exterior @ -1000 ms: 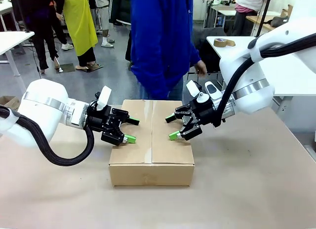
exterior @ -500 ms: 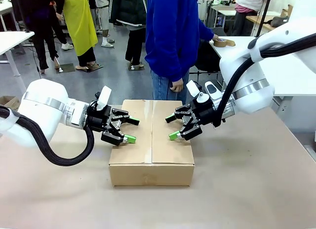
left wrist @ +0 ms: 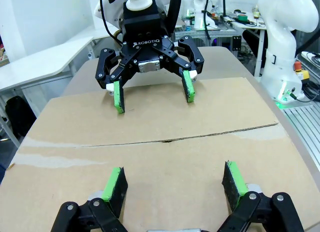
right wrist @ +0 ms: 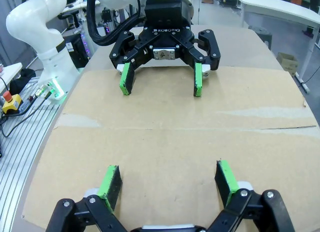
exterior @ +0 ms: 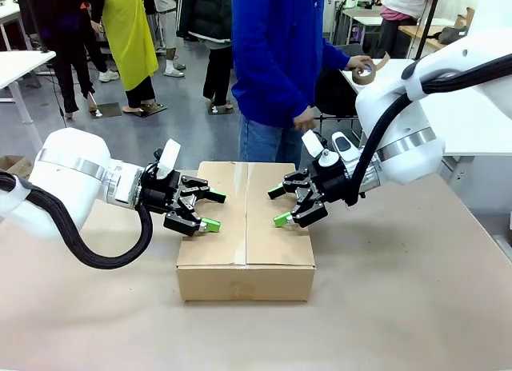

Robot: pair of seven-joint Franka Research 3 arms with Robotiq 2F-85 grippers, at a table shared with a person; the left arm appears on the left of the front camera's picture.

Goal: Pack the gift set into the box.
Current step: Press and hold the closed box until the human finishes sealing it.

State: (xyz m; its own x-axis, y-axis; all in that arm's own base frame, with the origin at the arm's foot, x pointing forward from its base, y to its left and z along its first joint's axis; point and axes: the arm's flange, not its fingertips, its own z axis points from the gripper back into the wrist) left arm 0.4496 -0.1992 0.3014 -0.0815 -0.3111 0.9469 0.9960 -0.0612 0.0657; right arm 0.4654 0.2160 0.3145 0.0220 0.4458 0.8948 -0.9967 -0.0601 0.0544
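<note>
The box (exterior: 246, 231) sits mid-table, flaps closed, so its contents are hidden. Over its lid the left gripper (exterior: 211, 211) at nine o'clock and right gripper (exterior: 278, 205) at three o'clock hover spread wide, empty. Beyond, at twelve o'clock, a person (exterior: 280, 67) stands cut off above the shoulders.

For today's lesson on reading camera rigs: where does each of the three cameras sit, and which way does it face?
Front view: fixed between the arms, facing the person across the table; shows both arms over the closed carton.
Left wrist view: on the left arm, looking along its open left gripper at the right gripper.
Right wrist view: the mirror, right gripper nearest.
All share the carton's untaped seam.
</note>
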